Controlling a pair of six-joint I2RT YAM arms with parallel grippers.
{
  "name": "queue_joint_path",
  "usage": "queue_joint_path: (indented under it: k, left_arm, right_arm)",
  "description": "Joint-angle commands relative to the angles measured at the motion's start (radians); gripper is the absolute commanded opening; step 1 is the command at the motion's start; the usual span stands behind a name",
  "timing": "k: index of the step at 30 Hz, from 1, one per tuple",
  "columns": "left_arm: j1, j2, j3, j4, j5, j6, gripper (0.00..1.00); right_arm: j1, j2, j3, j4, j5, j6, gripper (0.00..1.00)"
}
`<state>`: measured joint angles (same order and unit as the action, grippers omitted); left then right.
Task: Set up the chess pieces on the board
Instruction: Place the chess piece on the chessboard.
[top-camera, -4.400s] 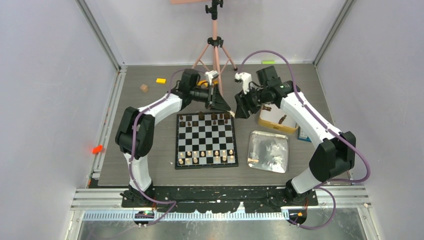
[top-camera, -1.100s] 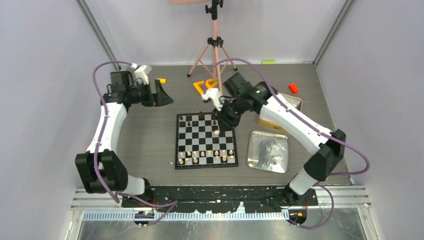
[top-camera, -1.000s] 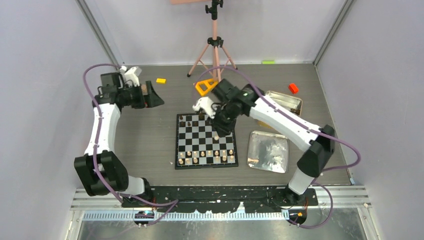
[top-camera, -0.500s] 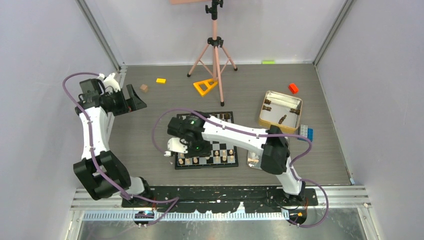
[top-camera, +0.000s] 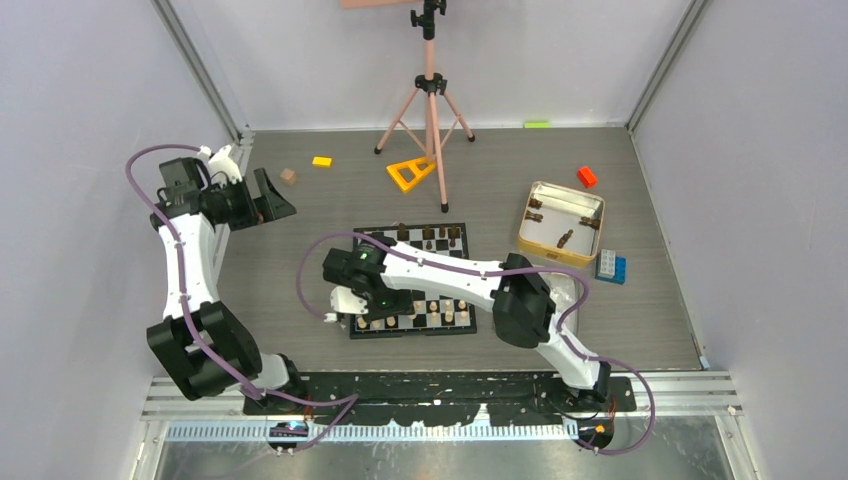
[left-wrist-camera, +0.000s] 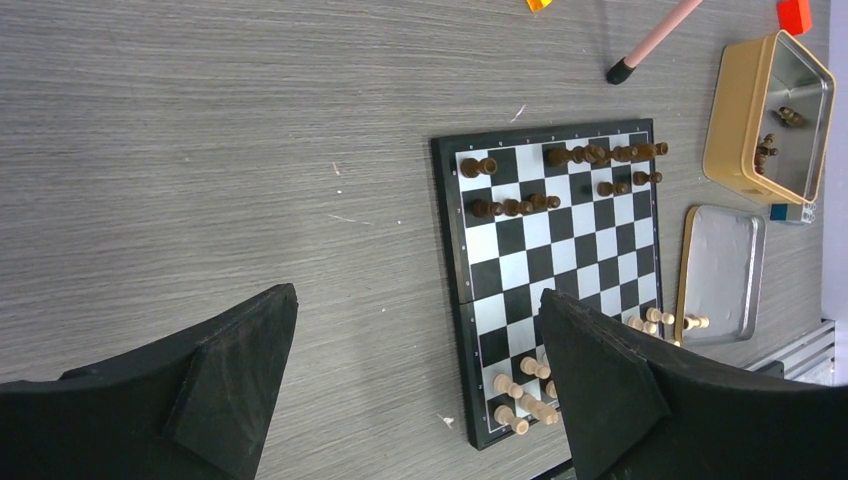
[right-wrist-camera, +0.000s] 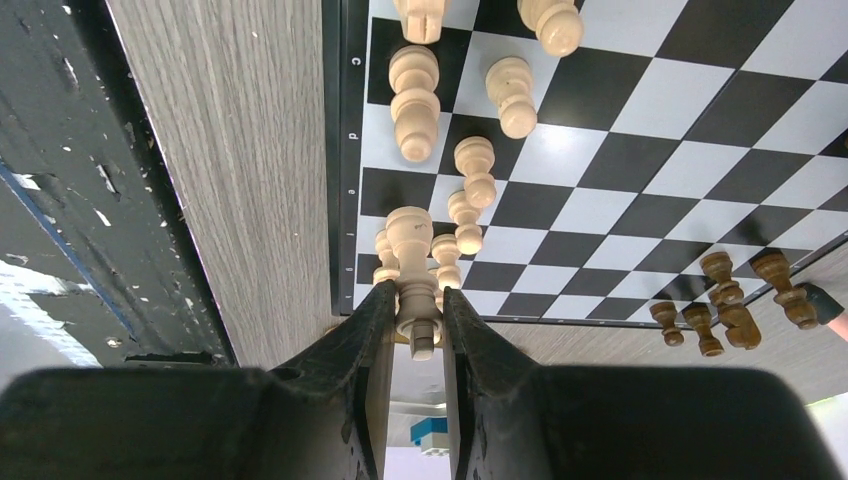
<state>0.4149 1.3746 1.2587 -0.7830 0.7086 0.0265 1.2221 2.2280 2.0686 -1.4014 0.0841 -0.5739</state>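
Top view: right gripper (top-camera: 340, 308) has swung from the far side to the middle of the board's near side; left gripper (top-camera: 268, 203) is parked far left.
Left wrist: fingers (left-wrist-camera: 235, 370) spread, holding nothing, board well off.
Right wrist: jaws pinch a light chess piece (right-wrist-camera: 408, 242) above the board's near edge. Setting it down looks next.

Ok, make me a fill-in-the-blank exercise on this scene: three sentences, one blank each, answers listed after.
1. The right gripper is shut on a ____ tan chess piece.
2. The left gripper stands ____ and holds nothing.
3. The few chessmen lying in the gold-rimmed tin are ____ brown.

Missing words: light; open; dark.
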Motion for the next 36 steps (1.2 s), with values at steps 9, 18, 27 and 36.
queue_joint_path:
  k: [9, 18, 27, 36]
  left_arm:
    - [0.016, -0.011, 0.021, -0.002, 0.055, -0.013, 0.95]
    - [0.021, -0.007, 0.019, -0.004, 0.065, -0.014, 0.95]
    - [0.024, -0.009, 0.018, -0.007, 0.073, -0.014, 0.95]
    - [0.028, -0.005, 0.015, -0.009, 0.083, -0.014, 0.95]
  right_arm:
    - [0.012, 0.020, 0.045, 0.023, 0.001, -0.014, 0.02]
    - [0.024, 0.028, 0.022, 0.052, -0.019, 0.000, 0.02]
    - [0.037, 0.035, 0.007, 0.062, -0.023, 0.005, 0.02]
    - [0.039, 0.041, -0.021, 0.080, -0.005, 0.004, 0.02]
